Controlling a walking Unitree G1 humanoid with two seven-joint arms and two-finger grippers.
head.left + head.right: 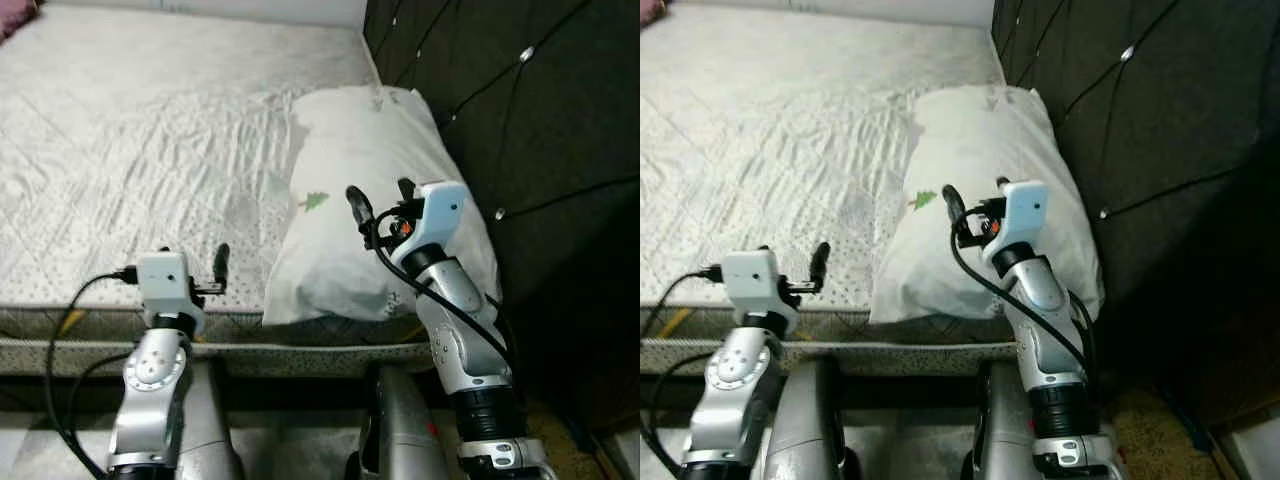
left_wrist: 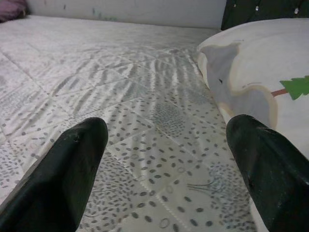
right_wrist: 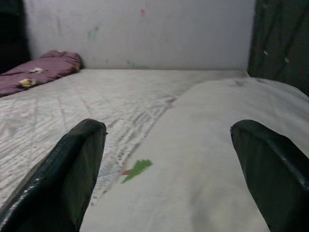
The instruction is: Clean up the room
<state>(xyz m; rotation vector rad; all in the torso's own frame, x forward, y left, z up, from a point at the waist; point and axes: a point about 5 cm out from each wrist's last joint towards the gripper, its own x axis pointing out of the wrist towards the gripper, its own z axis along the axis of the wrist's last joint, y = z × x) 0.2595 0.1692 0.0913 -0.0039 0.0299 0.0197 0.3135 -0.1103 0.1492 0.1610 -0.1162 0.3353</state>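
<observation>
Left eye view: white pillow (image 1: 375,200) lies on the bed (image 1: 140,150) at 2 o'clock, against the headboard (image 1: 520,120). Right claw (image 1: 380,205) hovers spread above it; left claw (image 2: 169,169) spread over the mattress edge.

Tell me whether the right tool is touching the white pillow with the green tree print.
No. In the right wrist view the open right tool hangs over the white pillow, fingertips in full view; the head views show overlap, not contact.
</observation>
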